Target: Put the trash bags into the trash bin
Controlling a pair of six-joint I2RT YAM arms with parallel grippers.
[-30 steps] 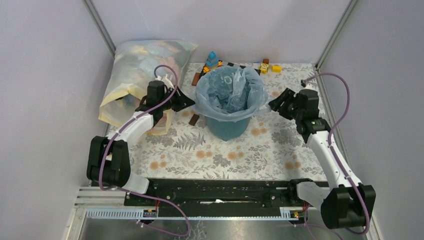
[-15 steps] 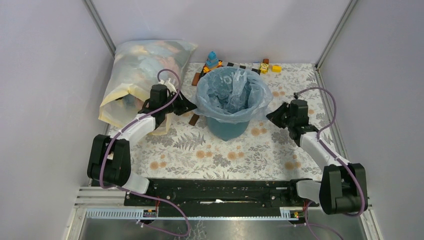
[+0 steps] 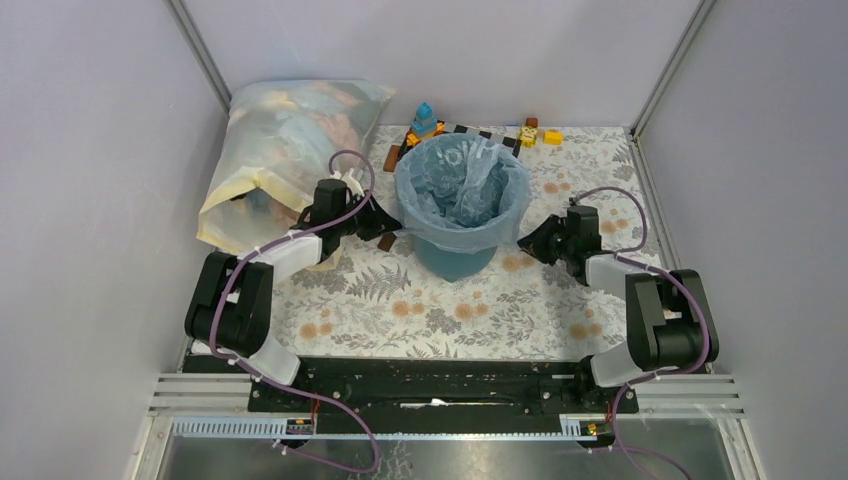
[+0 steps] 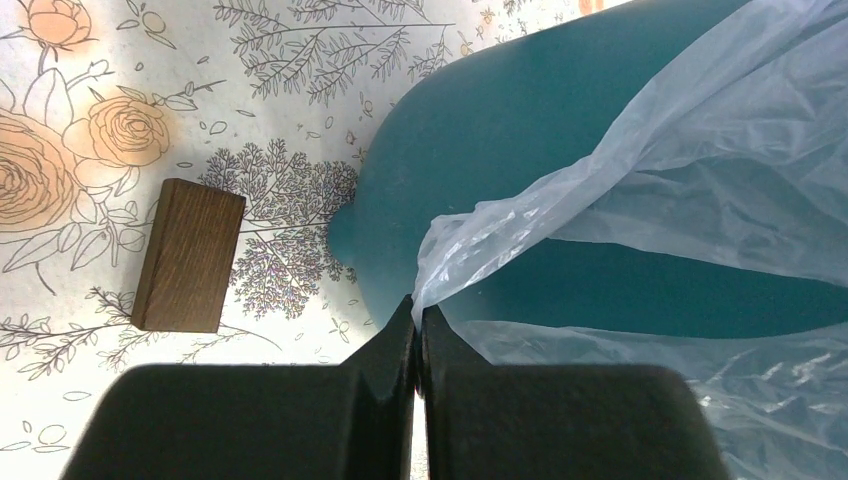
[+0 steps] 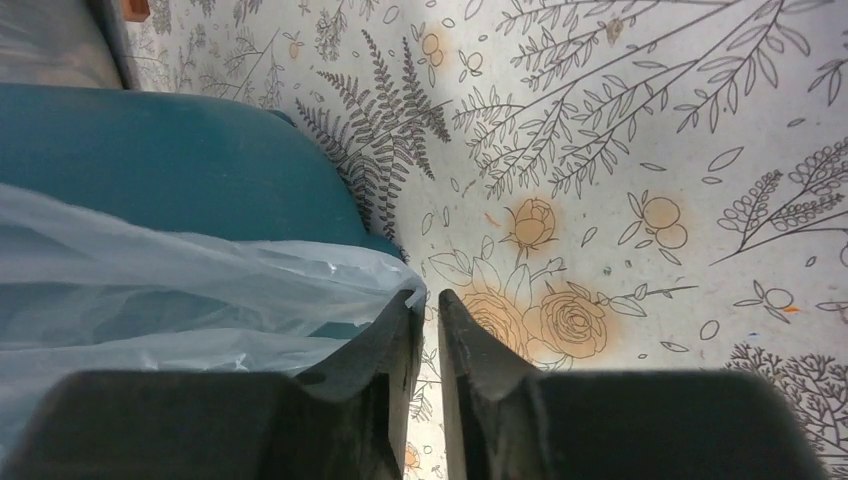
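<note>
The dark teal trash bin [image 3: 455, 262] stands mid-table, lined with the pale blue trash bag [image 3: 460, 185], whose edge is folded down over the rim. My left gripper [image 3: 392, 228] sits low at the bin's left side. In the left wrist view it [image 4: 417, 305] is shut on a drawn-out fold of the bag [image 4: 640, 150] against the bin wall [image 4: 500, 120]. My right gripper [image 3: 522, 243] is low at the bin's right side. Its jaws [image 5: 428, 297] stand a narrow gap apart, with the bag's edge [image 5: 150, 290] lying on the left fingertip [image 5: 400, 310] and only tablecloth showing in the gap.
A large cloudy yellow-edged bag [image 3: 280, 150] stuffed with items lies at the back left. Small toys [image 3: 425, 120] and blocks [image 3: 530, 133] sit behind the bin. A brown wooden block [image 4: 188, 255] lies on the floral cloth just left of the bin's base.
Both grippers have come down and in along the bin's sides, drawing the bag's edge lower over the rim. The right jaws went from wide to a narrow gap.
</note>
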